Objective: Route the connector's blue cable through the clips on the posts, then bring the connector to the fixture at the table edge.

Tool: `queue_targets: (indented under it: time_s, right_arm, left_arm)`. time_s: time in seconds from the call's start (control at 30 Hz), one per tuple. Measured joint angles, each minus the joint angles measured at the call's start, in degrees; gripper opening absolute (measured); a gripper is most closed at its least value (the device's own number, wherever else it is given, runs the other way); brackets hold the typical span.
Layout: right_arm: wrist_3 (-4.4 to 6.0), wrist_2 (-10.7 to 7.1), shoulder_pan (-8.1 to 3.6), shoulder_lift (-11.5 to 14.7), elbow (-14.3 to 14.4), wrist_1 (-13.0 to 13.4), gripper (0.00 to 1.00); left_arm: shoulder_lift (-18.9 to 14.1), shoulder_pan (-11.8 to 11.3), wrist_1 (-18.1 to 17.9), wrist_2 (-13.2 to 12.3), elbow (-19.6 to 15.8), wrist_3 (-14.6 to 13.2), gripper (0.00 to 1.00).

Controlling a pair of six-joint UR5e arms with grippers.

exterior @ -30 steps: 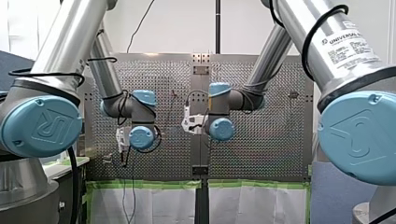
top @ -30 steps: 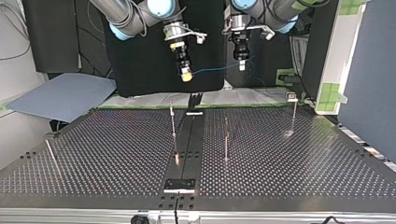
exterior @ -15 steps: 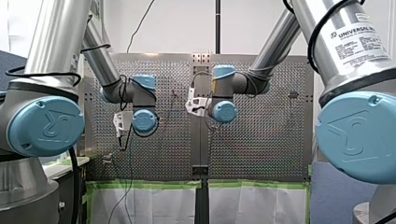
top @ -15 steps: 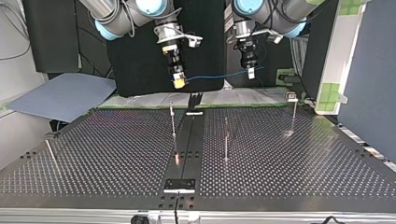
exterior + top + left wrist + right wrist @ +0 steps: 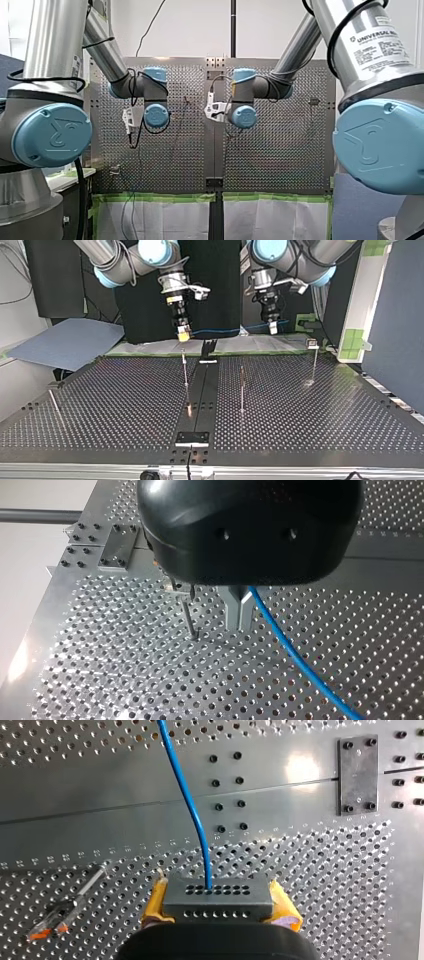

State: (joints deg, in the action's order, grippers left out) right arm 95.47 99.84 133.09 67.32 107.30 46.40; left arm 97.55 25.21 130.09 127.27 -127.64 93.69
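While crosswise, connector (image 5: 218,899), cable (image 5: 192,810) ahead.

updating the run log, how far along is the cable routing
Done: pickup. My right gripper clamps the connector, and my left gripper pinches the blue cable. In hand: the cable hangs stretched between them above the table. Left: no post carries it yet, and the connector is not at the table edge.

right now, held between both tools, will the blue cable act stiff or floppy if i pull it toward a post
Probably floppy: the blue cable bends as it leaves the connector. Likely light, since it looks thin. It might slip through my left tool, which pinches it only at a narrow tip.
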Motion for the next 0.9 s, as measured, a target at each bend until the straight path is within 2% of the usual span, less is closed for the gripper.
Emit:
queue_targets:
  time_s: [0.23,0.47,0.63,0.9]
  right_arm:
    - [-0.01,-1.71,-1.29,-0.08,-1.87,-2.09,0.0]
    - [-0.13,-3.2,-2.65,-0.14,-4.22,-4.51,0.0]
    - [-0.29,-3.61,-3.59,-0.15,-5.89,-6.29,0.0]
    - [-0.43,-3.84,-4.75,-0.19,-8.19,-7.99,0.0]
  left_arm:
    - [-0.02,-1.0,0.7,-0.19,1.22,-1.43,0.0]
    - [-0.02,-1.97,2.73,-1.98,3.47,-2.69,0.0]
    - [-0.01,-2.35,4.66,-2.55,5.31,-3.67,0.0]
    - [0.01,-2.84,7.11,-5.47,8.33,-3.85,0.0]
